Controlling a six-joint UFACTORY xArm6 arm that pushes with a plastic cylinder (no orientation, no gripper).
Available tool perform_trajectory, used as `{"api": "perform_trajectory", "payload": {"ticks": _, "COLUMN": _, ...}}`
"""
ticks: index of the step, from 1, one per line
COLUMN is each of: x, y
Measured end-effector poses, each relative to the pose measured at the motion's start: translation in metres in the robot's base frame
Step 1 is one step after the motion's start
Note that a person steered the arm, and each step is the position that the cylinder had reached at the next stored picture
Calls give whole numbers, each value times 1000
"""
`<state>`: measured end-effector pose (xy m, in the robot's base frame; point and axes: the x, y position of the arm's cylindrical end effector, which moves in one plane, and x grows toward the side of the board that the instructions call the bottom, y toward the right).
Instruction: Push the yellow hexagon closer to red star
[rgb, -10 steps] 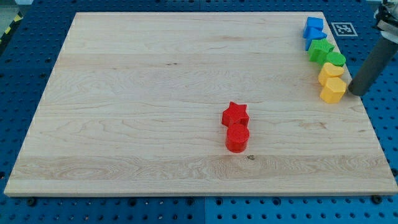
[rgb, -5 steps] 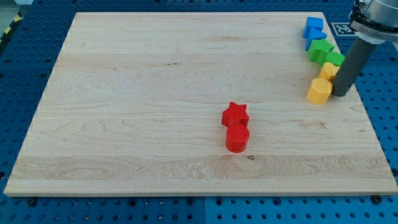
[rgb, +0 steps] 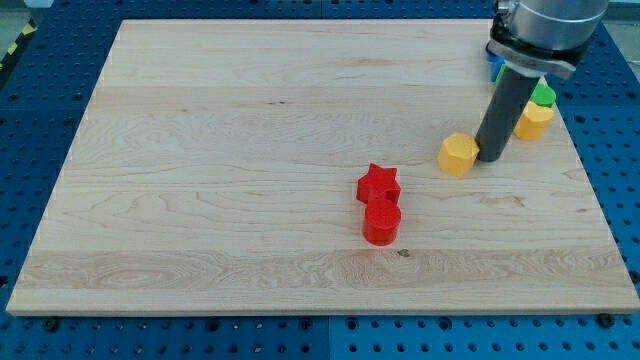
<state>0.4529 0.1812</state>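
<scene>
My tip (rgb: 489, 160) touches the yellow hexagon (rgb: 459, 154) at its left; no pincer shows; keep pushing squarely toward the red star (rgb: 378, 183).

The rod and the arm body above it cover most of the stack at the view's top right. Only a sliver of the blue block (rgb: 494, 68) shows at the rod's left, shape unreadable. The green block (rgb: 543, 95) peeks out as a small bit, maybe rounded. The arm itself gets cut off by the view's top edge.
</scene>
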Motion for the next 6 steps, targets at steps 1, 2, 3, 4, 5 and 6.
{"api": "perform_trajectory", "payload": {"ticks": 1, "x": 3, "y": -20}}
{"api": "perform_trajectory", "payload": {"ticks": 2, "x": 3, "y": -38}}
{"api": "perform_trajectory", "payload": {"ticks": 3, "x": 3, "y": -55}}
{"api": "perform_trajectory", "payload": {"ticks": 4, "x": 3, "y": -55}}
{"api": "perform_trajectory", "payload": {"ticks": 5, "x": 3, "y": -55}}
{"api": "perform_trajectory", "payload": {"ticks": 6, "x": 3, "y": -59}}
